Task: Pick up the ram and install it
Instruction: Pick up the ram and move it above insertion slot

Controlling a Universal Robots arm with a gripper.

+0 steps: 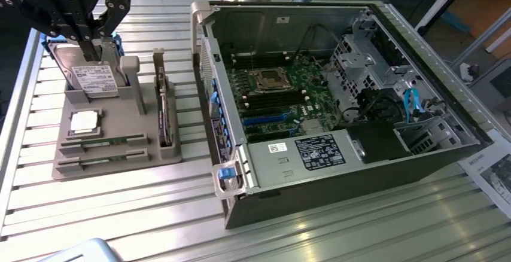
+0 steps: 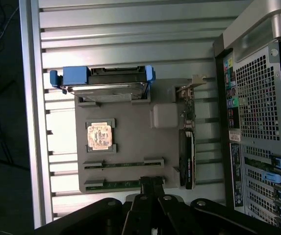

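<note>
Ram [image 1: 100,161] sits in the outermost slot of the grey holder [image 1: 119,127], with a second ram stick [image 1: 104,141] in the slot just beside it. Processor chip [image 1: 85,122] and hard drive [image 1: 94,78] share the holder. Gripper [image 1: 86,40] hangs above the holder, fingers pressed together, holding nothing. The open computer case [image 1: 335,172] stands to the exterior view's right.

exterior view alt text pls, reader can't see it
A gripper, shut and empty, hangs over a grey parts holder where two ram sticks lie in slots. An open computer case stands on the exterior view's right.
</note>
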